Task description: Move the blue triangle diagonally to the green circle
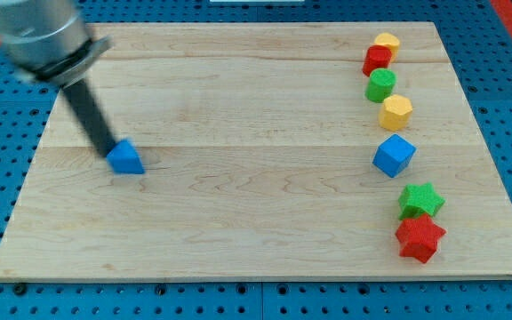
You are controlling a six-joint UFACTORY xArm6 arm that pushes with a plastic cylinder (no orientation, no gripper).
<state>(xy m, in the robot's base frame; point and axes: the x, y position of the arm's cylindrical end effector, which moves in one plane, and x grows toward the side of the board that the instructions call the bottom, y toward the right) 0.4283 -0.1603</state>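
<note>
The blue triangle (126, 158) lies on the wooden board at the view's left. My tip (108, 151) touches its left side, with the dark rod rising up and to the left. The green circle (380, 85) sits far off at the view's upper right, in a column of blocks.
Near the green circle are a red block (377, 60) and a yellow block (387, 42) above it, and a yellow hexagon (396, 112) below. Further down are a blue cube (394, 156), a green star (420, 200) and a red star (420, 237). The wooden board (238, 196) rests on a blue pegboard.
</note>
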